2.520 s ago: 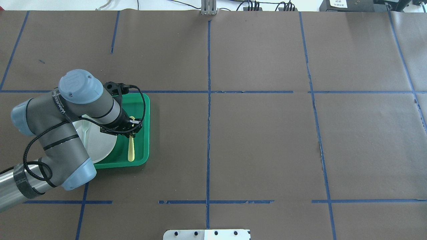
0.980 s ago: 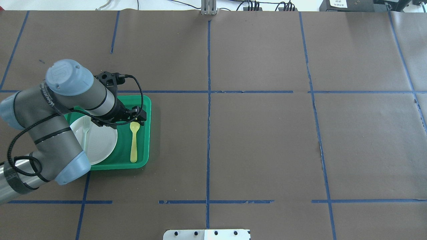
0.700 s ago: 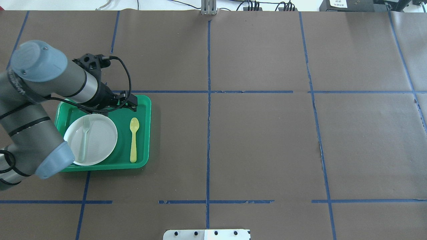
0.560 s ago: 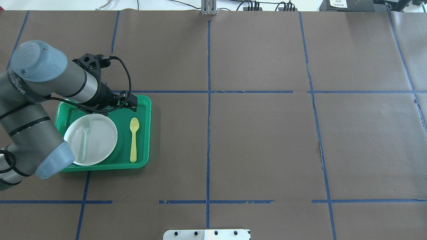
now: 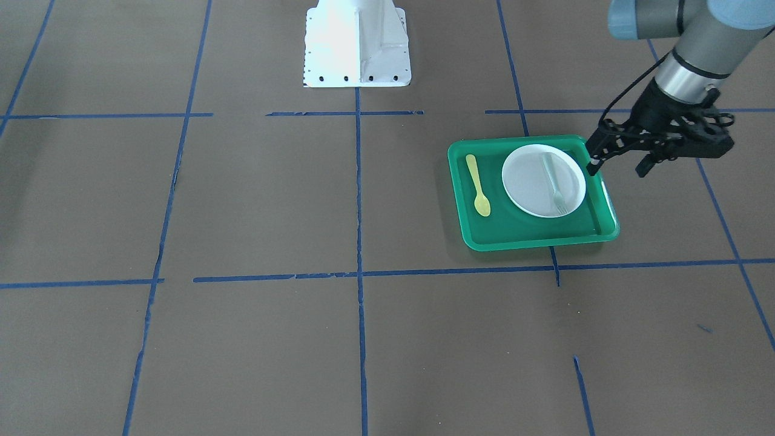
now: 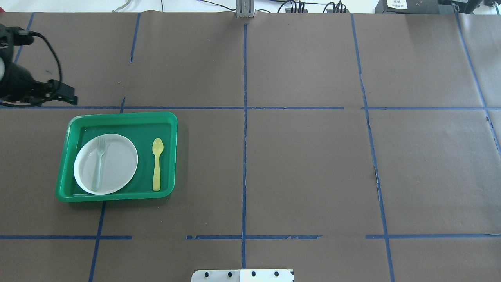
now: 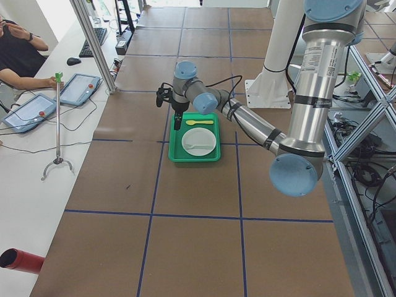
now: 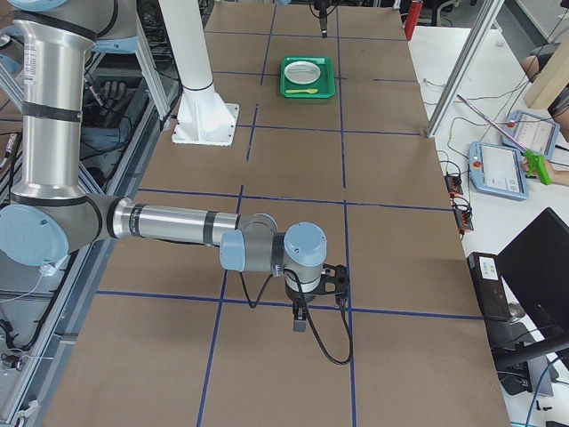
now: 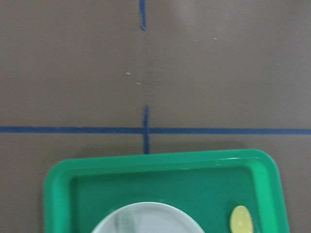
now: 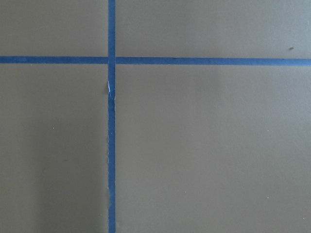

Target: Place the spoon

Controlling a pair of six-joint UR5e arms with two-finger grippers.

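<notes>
The yellow spoon (image 6: 157, 164) lies flat in the green tray (image 6: 117, 116), to the right of the white plate (image 6: 115, 162), with its bowl toward the far side. It also shows in the front view (image 5: 478, 184), and its bowl shows in the left wrist view (image 9: 241, 219). My left gripper (image 5: 617, 165) is open and empty. It hovers beyond the tray's far left corner, off the tray, at the left edge of the overhead view (image 6: 64, 96). My right gripper (image 8: 300, 318) shows only in the right side view, far from the tray. I cannot tell whether it is open or shut.
A pale grey-green fork (image 6: 98, 164) lies on the plate. The white robot base plate (image 5: 356, 42) stands mid-table at the robot's side. Blue tape lines cross the brown table cover. A person and tablets (image 7: 28, 105) are at the far side.
My left gripper was down at the spoon's bowl end; it has lifted and drawn back to the far left, off the tray. The spoon stays lying in the tray.
</notes>
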